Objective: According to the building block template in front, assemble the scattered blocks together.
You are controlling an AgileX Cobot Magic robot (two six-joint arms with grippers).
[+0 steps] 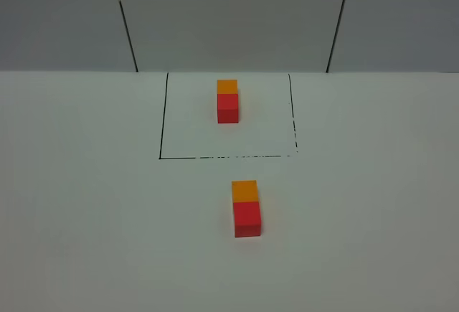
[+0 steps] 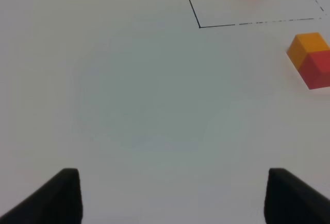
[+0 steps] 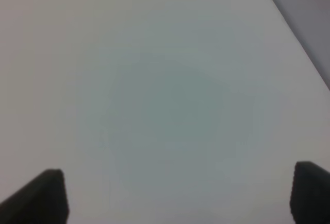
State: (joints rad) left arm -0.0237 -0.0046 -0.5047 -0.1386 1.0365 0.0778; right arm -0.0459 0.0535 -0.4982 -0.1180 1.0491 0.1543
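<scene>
The building block template point(image 1: 227, 101) is an orange cube joined to a red cube inside a thin black drawn rectangle at the back of the table. In front of it, outside the outline, an orange cube point(image 1: 244, 191) and a red cube point(image 1: 247, 219) sit touching, orange behind red; they also show in the left wrist view, orange cube point(image 2: 308, 48) against red cube point(image 2: 318, 68). My left gripper point(image 2: 172, 195) is open over bare table, well away from the cubes. My right gripper point(image 3: 178, 195) is open with nothing between its fingers. Neither arm shows in the exterior high view.
A black drawn outline point(image 1: 163, 115) frames the template on the white table point(image 1: 93, 204). A grey panelled wall point(image 1: 229, 18) stands behind the table's far edge. The table's edge and grey surround point(image 3: 304, 18) show in the right wrist view.
</scene>
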